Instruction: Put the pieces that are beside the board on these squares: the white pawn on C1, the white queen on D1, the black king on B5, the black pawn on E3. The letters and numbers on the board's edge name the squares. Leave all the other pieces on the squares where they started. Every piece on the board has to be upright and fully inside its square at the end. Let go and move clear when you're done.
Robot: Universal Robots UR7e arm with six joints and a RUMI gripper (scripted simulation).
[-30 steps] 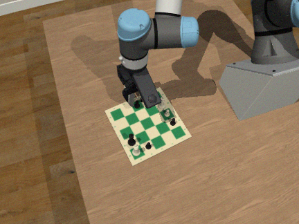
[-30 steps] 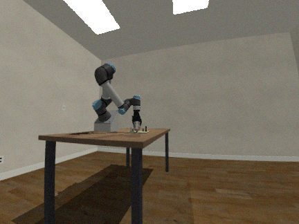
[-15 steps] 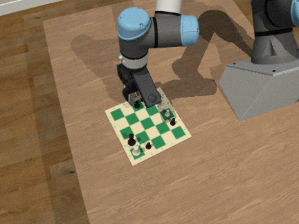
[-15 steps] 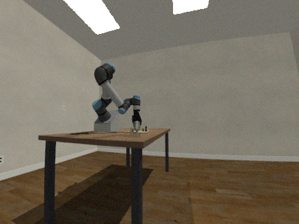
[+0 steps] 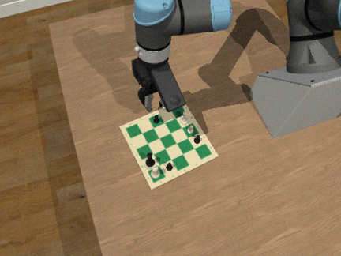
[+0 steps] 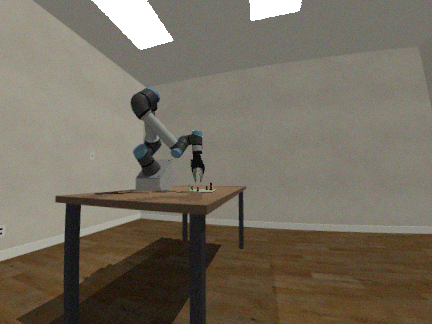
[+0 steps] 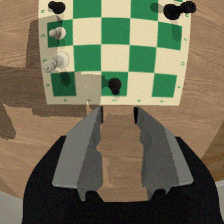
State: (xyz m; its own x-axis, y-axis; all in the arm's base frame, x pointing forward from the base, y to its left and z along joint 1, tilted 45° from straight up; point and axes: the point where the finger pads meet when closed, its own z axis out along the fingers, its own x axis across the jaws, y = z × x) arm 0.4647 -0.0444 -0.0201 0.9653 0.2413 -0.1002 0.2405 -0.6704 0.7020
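Wooden table [image 5: 256, 190] carries the chessboard [image 5: 130, 140] near the top view's centre. Above its upper edge, the gripper [image 7: 118, 114] hangs slightly parted, holding nothing; a black pawn [image 7: 115, 85] stands upright in the wrist view's bottom row.

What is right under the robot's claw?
Between the fingers of the gripper, the wrist view shows bare wooden table, just off the chessboard edge. A black pawn stands ahead. The fingers hide some wood beneath them.
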